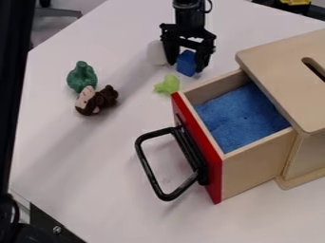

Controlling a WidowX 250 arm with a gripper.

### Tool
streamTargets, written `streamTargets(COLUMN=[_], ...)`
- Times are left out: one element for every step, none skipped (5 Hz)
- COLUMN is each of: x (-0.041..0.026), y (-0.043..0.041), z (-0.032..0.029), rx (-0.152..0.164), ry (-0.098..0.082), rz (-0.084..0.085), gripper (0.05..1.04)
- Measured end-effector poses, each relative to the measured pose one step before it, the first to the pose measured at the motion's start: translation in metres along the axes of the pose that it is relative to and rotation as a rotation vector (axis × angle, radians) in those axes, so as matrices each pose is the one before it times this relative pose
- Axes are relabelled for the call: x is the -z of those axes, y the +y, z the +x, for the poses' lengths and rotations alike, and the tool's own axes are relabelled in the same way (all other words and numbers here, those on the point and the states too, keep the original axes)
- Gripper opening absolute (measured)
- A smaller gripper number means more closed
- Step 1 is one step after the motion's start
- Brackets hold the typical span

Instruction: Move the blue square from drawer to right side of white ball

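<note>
A black robot arm [189, 14] hangs over the far part of a pale counter [89, 161], its pincer [186, 62] narrowed on a blue block [186, 63], one finger on either side. The block, out of the drawer [257, 141], sits just right of a white ball [156, 53] as the camera sees it; whether it touches the counter cannot be told. Nearer the camera, a lime-green toy [168, 84] lies between the block and the open drawer, which has a red front, a black handle [147, 167] and a blue layer [240, 118] inside. The drawer juts from a wooden box [279, 66] with a slotted top. At left, a dark green toy [82, 77] stands beside a brown toy [96, 100].
</note>
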State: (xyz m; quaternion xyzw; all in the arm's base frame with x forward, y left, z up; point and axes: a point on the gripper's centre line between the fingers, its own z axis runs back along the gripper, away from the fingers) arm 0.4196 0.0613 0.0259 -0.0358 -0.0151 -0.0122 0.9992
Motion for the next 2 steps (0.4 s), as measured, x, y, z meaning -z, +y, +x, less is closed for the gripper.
streamTargets(x=[-0.02827,-0.03344], y=[-0.00346,-0.00441], z=[-0.0029,-0.00342], rx=[-0.0023,0.0008], ry=[-0.0449,-0.0314], rz=[0.0086,-0.0013], gripper=[0.999,0.999])
